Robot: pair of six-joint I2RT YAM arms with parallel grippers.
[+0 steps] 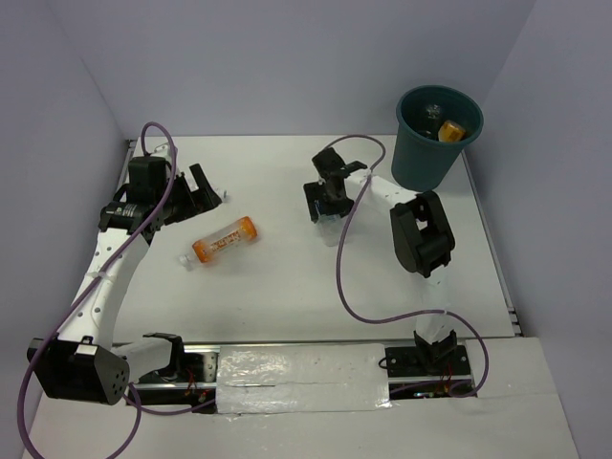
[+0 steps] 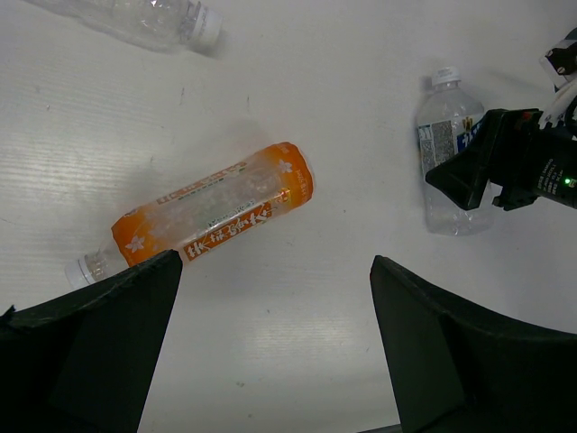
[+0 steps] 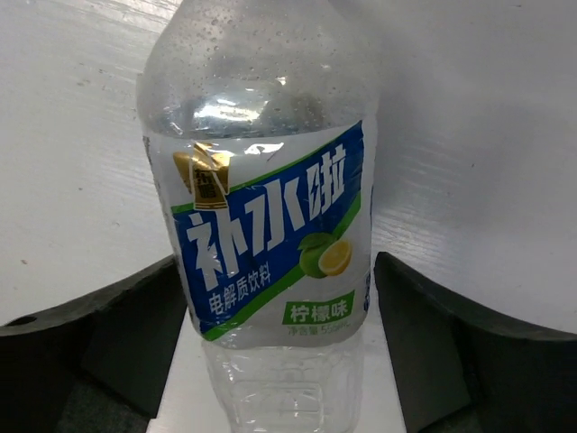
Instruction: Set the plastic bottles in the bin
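An orange bottle [image 1: 222, 240] [image 2: 216, 212] with a white cap lies on its side on the table, just ahead of my left gripper [image 1: 199, 186] [image 2: 275, 271], which is open and empty above it. A clear unlabelled bottle [image 2: 144, 18] lies further off. The clear bottle with the blue-white label [image 3: 270, 225] [image 2: 448, 153] lies between the fingers of my right gripper [image 1: 325, 208] [image 3: 279, 271]. The left finger sits against the label and a thin gap shows at the right finger. The dark teal bin [image 1: 421, 158] stands at the back right with an orange bottle [image 1: 449, 129] inside.
Grey walls close the table at the back and both sides. A purple cable [image 1: 344, 258] trails from the right arm across the table. Taped rails and the arm bases run along the near edge.
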